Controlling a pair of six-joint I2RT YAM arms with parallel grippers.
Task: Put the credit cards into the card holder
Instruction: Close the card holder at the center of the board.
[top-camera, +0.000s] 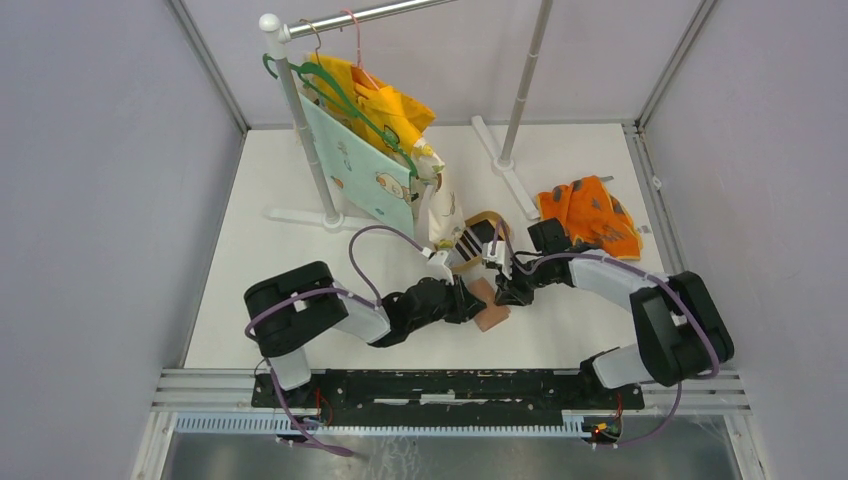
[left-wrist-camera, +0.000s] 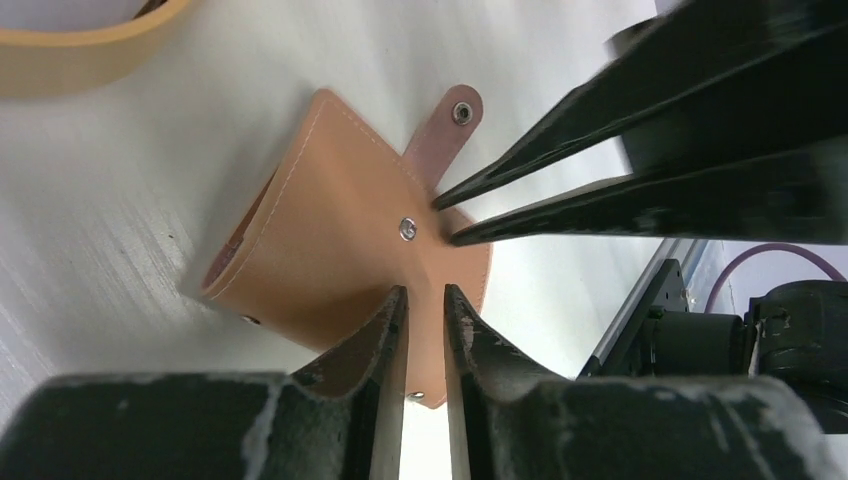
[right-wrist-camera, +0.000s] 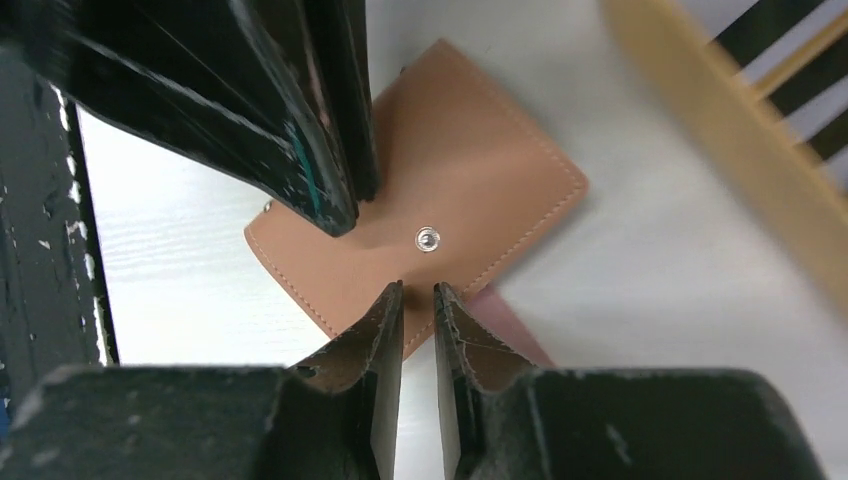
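Note:
The card holder (top-camera: 492, 318) is a tan-brown leather wallet lying on the white table between both arms, unsnapped, with its strap tab (left-wrist-camera: 452, 125) free. My left gripper (left-wrist-camera: 425, 292) has its tips on the cover (left-wrist-camera: 330, 220), jaws a narrow slit apart. My right gripper (right-wrist-camera: 414, 287) meets it from the opposite side, near the snap stud (right-wrist-camera: 427, 239), with the same narrow slit. Whether either pinches the leather does not show. The credit cards (top-camera: 468, 243), dark with stripe bands, lie in the tan dish behind the holder.
The tan dish (right-wrist-camera: 720, 120) lies just behind the holder. A clothes rack (top-camera: 300, 130) with hanging garments stands at the back left, with a second pole (top-camera: 520, 100) to its right. An orange patterned cloth (top-camera: 590, 215) lies at the back right.

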